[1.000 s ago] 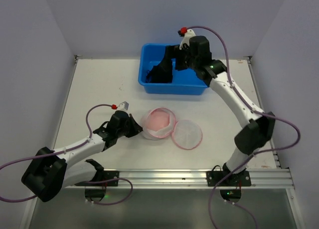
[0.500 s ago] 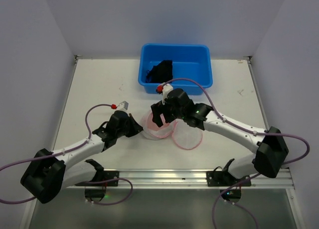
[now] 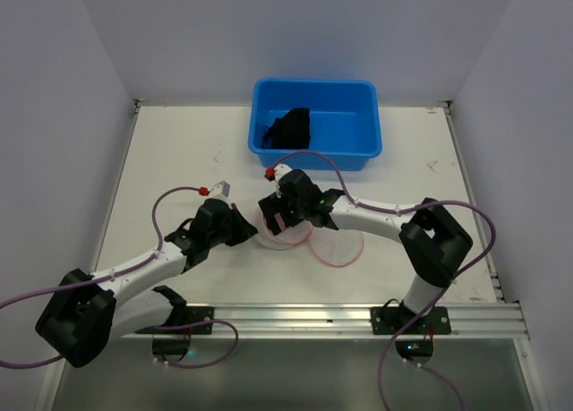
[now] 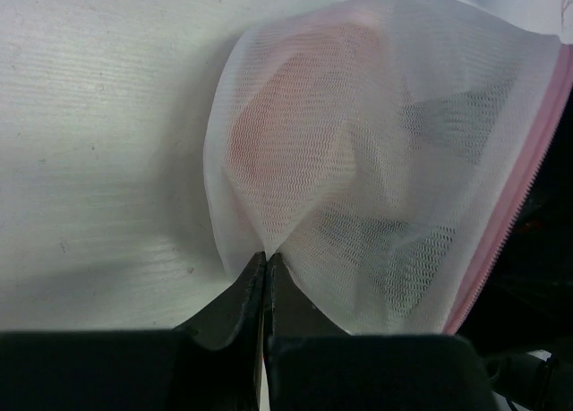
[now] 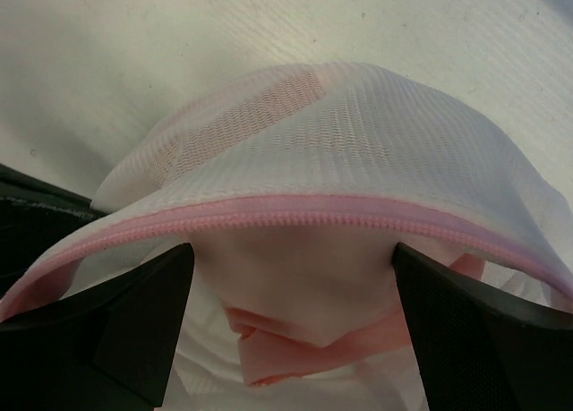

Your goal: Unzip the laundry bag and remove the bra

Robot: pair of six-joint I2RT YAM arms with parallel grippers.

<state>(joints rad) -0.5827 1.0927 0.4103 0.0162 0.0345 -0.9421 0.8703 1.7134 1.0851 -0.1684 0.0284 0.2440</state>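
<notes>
**A:** Starting nearest the bases, what is the left pincer [image 4: 265, 261] doing?

**B:** It is clenched on a fold of the laundry bag [image 4: 358, 160], with mesh pinched between its tips. The bag lies on the surface [image 3: 179, 151] around the middle, between the two arms.

**A:** And the right pincer [image 5: 291, 259]?

**B:** Released and holding nothing. Its fingers are spread wide at the bag's mouth, just over the pink zipper [image 5: 295, 212].

**A:** So the step in hand is reaching in?

**B:** I judge so. The zipper looks undone, and the round flap [image 3: 340, 243] lies flat beside the bag. Some folded pink fabric [image 5: 295, 344] sits under the zipper edge. It is likely the bra, though I cannot be sure.

**A:** How should the reach be done?

**B:** The left pinch should anchor the mesh so the bag cannot slide. The right pincer should go in low under the zipper edge and close on the fabric alone, never the mesh. Then it should draw outward through the mouth, away from the left pinch.

**A:** What is the count?

**B:** There are two pincers, one bag with one flap, and one pink piece that I can see inside. At the far side there is one blue tub [image 3: 313, 156] with one dark garment [image 3: 288, 129] in it.
</notes>
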